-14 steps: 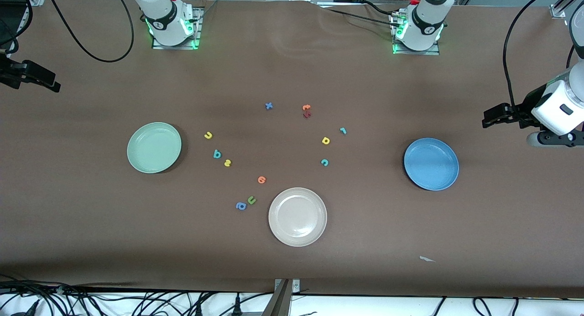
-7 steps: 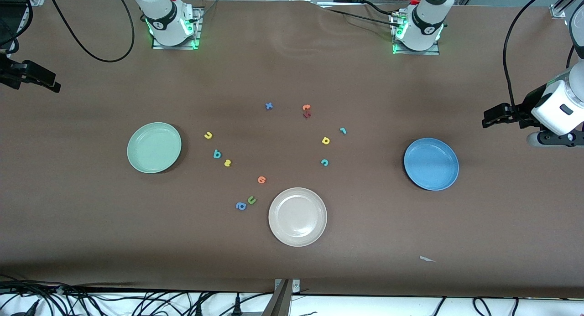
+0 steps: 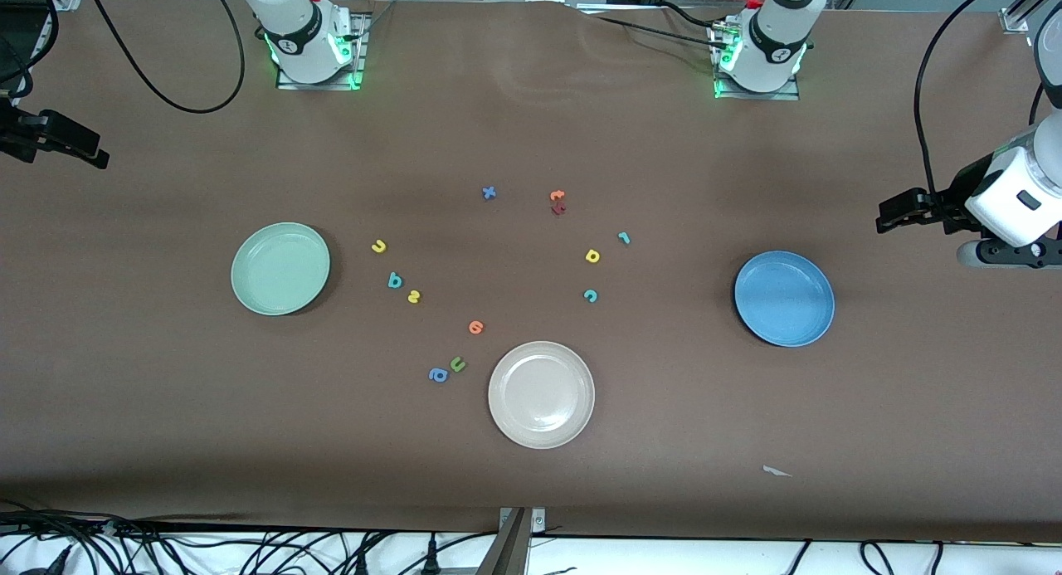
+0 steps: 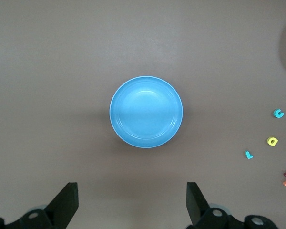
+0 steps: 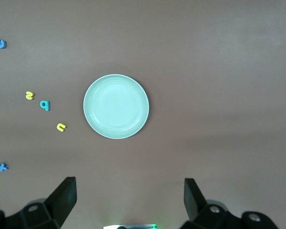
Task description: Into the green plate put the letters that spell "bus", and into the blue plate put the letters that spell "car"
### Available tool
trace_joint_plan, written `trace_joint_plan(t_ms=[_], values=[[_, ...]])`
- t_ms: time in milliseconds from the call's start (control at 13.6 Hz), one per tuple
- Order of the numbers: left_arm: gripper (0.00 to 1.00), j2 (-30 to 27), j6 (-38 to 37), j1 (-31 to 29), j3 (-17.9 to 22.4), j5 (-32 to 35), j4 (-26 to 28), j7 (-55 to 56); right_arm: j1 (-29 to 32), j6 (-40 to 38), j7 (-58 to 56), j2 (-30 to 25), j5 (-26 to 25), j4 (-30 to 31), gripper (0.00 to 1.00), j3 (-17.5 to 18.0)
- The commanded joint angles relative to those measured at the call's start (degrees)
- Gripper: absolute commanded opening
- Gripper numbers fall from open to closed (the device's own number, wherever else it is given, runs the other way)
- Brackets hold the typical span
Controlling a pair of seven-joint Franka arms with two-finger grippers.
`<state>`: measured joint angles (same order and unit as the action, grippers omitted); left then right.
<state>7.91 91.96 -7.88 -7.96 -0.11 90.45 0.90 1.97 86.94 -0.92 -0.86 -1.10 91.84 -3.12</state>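
The green plate (image 3: 280, 268) (image 5: 116, 106) lies toward the right arm's end with nothing on it. Beside it lie the yellow "u" (image 3: 379, 246) (image 5: 61, 127), teal "b" (image 3: 395, 280) (image 5: 45, 105) and yellow "s" (image 3: 413, 296) (image 5: 29, 95). The blue plate (image 3: 784, 299) (image 4: 146, 112), also bare, lies toward the left arm's end. The teal "r" (image 3: 624, 238) (image 4: 249, 154), yellow "a" (image 3: 592, 256) (image 4: 272, 141) and teal "c" (image 3: 590, 295) (image 4: 278, 113) lie mid-table. My left gripper (image 3: 886, 216) (image 4: 132, 202) hangs open over the table's left-arm end. My right gripper (image 3: 98, 153) (image 5: 130, 200) hangs open over the right-arm end.
A beige plate (image 3: 541, 394) lies nearest the front camera. Around it are an orange letter (image 3: 475, 327), a green "u" (image 3: 457, 364) and a blue "a" (image 3: 438, 375). A blue "x" (image 3: 489, 193) and an orange and a red letter (image 3: 557, 202) lie nearer the bases.
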Motion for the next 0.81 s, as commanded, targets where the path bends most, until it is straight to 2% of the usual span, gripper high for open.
trace_joint_plan(t_ms=[0, 733], values=[[1.0, -0.3, -0.5, 0.1, -0.2, 1.1, 0.2, 0.2, 0.1, 0.2, -0.2, -0.6, -0.2, 0.4, 1.0, 0.0], [1.0, -0.2, -0.5, 0.1, -0.3, 1.0, 0.3, 0.2, 0.2, 0.0, 0.3, -0.7, -0.2, 0.4, 1.0, -0.1]])
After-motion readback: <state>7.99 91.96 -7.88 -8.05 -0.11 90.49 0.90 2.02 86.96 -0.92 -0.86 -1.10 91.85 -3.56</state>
